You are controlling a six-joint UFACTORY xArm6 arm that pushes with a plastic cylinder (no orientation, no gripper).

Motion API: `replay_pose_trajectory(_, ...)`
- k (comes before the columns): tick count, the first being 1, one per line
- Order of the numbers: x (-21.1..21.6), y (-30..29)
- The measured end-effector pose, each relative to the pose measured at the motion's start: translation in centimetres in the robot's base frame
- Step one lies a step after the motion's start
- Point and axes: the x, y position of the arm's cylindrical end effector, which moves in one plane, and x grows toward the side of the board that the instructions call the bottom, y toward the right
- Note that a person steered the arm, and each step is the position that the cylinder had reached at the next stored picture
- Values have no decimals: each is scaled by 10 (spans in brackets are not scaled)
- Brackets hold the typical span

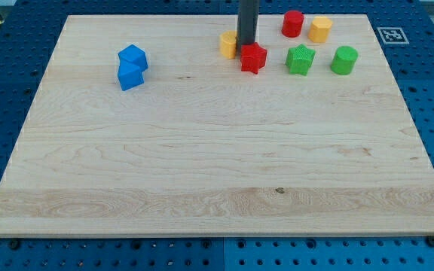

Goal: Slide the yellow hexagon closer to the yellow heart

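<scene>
The yellow hexagon (pixel 320 29) sits near the view's top right. A second yellow block (pixel 227 44), likely the heart, lies left of it at the top middle, partly hidden by the rod. My tip (pixel 247 43) is down right beside this block's right side and just above a red star (pixel 253 58). The tip is well to the left of the hexagon, with a red block (pixel 292 23) in between.
A green star (pixel 301 59) and a green cylinder (pixel 344 59) lie below the hexagon. Two blue blocks (pixel 132 66) touch each other at the view's left. The wooden board (pixel 217 165) ends just above the top blocks.
</scene>
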Motion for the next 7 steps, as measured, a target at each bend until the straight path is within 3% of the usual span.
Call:
replay_pose_trajectory(2,-17,-44)
replay_pose_trajectory(4,-21,-35)
replay_pose_trajectory(7,-17,111)
